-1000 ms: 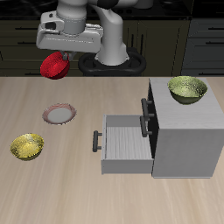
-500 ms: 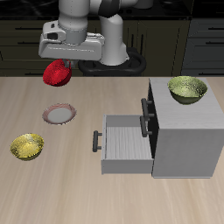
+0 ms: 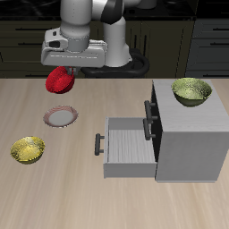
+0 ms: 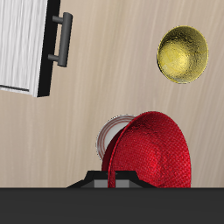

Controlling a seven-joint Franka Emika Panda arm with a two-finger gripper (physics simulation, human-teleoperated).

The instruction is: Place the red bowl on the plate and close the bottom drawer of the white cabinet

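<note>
My gripper [image 3: 63,73] is shut on the red bowl [image 3: 60,80] and holds it in the air, tilted, above and slightly behind the plate [image 3: 61,115]. In the wrist view the red bowl [image 4: 152,151] covers part of the plate [image 4: 111,133] below it. The white cabinet [image 3: 189,134] stands on the table with its bottom drawer [image 3: 131,147] pulled open toward the plate; the drawer's dark bar handle [image 3: 99,144] faces the plate. The drawer [image 4: 22,44] and its handle [image 4: 60,39] also show in the wrist view.
One yellow-green bowl [image 3: 28,149] sits on the table nearer the front edge than the plate, also seen in the wrist view [image 4: 182,54]. Another yellow-green bowl [image 3: 190,90] sits on the cabinet top. The upper drawer is shut.
My gripper has carried the red bowl lower and toward the plate; it now hangs closer above the plate. Nothing else has moved.
</note>
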